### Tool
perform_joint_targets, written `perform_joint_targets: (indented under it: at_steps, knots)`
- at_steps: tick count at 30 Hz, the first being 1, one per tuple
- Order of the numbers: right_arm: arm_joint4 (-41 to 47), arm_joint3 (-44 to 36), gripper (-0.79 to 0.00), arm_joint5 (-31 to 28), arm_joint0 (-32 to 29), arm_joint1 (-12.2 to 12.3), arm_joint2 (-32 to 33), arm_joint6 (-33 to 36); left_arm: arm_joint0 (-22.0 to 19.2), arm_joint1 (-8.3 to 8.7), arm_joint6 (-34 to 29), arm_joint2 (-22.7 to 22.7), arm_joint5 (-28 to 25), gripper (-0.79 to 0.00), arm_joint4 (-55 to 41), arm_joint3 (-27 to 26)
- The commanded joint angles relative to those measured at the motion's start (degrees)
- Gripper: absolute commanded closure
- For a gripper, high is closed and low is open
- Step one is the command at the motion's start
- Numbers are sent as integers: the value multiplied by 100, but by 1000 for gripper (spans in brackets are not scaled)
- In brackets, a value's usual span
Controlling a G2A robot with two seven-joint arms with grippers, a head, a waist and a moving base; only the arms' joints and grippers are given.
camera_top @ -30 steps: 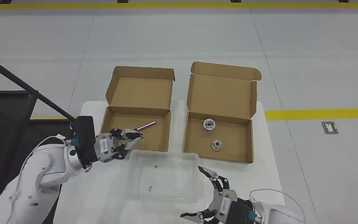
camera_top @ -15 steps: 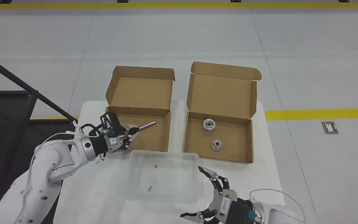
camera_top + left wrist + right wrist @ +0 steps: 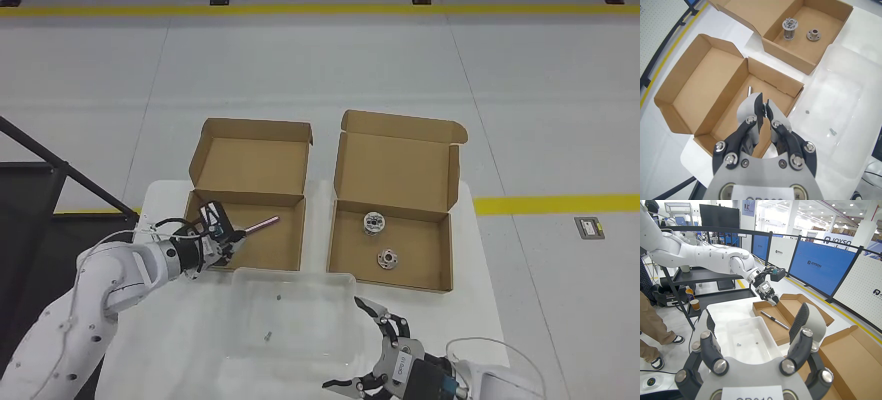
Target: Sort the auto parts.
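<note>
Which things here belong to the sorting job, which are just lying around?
Job: left gripper with its screw; rod in left box; cage hub and flange in right box; bolt and nut in clear tray.
Lying about: paper cup, bottle on black cart.

A small silver threaded screw [image 3: 764, 111] is hanging pinched in the left gripper [image 3: 764, 98], above the open brown cardboard box [image 3: 687, 106] at the tabletop's [image 3: 662, 155] far-left corner.
</note>
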Motion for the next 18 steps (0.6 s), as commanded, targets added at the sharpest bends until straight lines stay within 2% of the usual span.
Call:
perform_joint_targets:
  at_steps: [1,4,8,11,18]
  knots:
    - [0,0,-785,0,0,0,0,0,-205,-76,-315,261,170,0,86,266]
    - [0,0,-785,0,0,0,0,0,-664,-234,-697,721,350,0,281,691]
    - [0,0,-785,0,0,0,0,0,-1378,-549,-772,1440,331,0,279,1447]
    - [0,0,-785,0,0,0,0,0,-1870,-813,-938,1972,571,0,575,2021]
    - [0,0,-785,0,0,0,0,0,-2659,-1419,-749,2830,465,0,497,3225]
